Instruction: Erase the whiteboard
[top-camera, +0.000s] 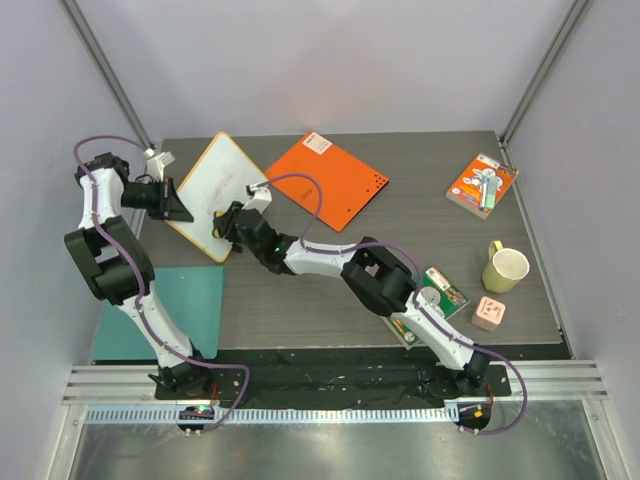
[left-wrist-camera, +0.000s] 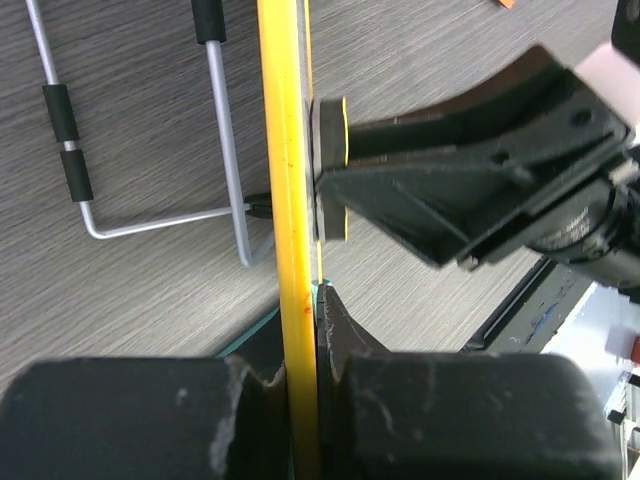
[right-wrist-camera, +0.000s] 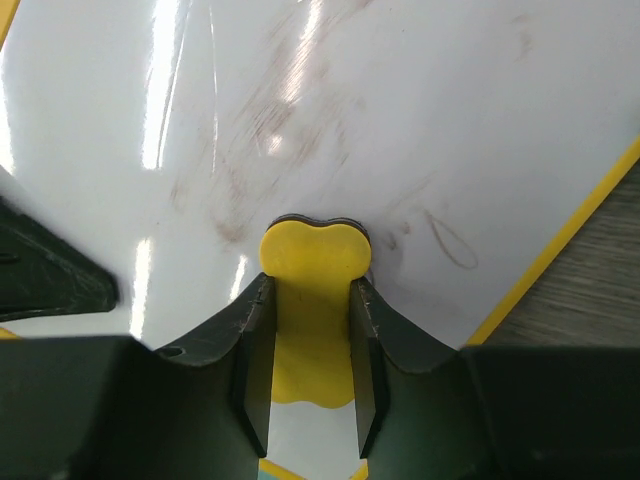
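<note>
Whiteboard (top-camera: 222, 180) sits tilted up at the far left of the table (top-camera: 300, 310), with faint smears on its face. The left gripper (top-camera: 178, 205) pinches its yellow rim. The right gripper (top-camera: 228, 225) clamps a yellow eraser (right-wrist-camera: 310, 258) against the board's face. An orange board (top-camera: 330, 178) lies just to the right.

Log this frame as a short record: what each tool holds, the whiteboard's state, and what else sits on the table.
left tool: shut on the rim of the whiteboard
right tool: shut on the yellow eraser, pressed to the board face
board surface: mostly white; faint smudges and a small pen loop remain
others: orange board, teal sheet, yellow mug, pink cube
</note>
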